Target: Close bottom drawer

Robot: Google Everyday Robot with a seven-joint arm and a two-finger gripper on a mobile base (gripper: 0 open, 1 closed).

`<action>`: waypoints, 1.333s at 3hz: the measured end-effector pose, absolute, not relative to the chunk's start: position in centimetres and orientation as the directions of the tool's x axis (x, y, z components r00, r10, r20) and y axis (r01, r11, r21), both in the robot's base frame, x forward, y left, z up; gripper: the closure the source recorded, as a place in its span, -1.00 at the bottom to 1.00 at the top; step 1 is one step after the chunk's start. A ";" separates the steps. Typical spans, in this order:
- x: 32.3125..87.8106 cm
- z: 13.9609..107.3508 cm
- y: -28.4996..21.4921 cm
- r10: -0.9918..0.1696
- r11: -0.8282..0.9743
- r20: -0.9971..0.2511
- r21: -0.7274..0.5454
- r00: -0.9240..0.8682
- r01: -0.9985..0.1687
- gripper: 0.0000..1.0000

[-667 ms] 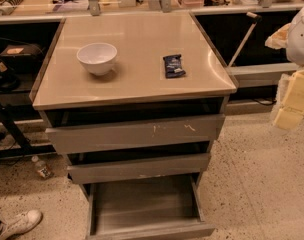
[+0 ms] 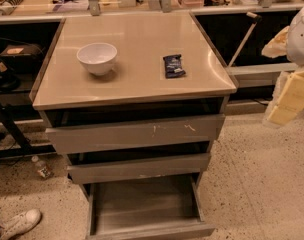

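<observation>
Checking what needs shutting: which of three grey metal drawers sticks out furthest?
The grey bottom drawer, shallow tray exposed; the middle drawer and top drawer barely open. The gripper hangs far right.

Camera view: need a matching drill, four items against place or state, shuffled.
Items:
1. bottom drawer
2. white bowl
3. dark snack packet
4. gripper

Places or states:
A. right edge of the view, apart from the cabinet top
B. pulled out, tray showing
C. on the cabinet top, left part
D. on the cabinet top, right of centre

Pairs: 1-B, 2-C, 3-D, 4-A
</observation>
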State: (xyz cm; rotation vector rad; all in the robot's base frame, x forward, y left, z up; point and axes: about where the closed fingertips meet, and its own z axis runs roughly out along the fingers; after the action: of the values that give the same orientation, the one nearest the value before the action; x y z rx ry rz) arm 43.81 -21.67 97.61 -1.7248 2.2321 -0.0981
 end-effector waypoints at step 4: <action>43.8 97.6 -21.7 -0.953 0.270 -0.207 -0.245 -0.222 -0.931 1.00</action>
State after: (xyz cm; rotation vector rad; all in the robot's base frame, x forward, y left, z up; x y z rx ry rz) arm 43.81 -21.67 97.61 -1.7248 2.2320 -0.0982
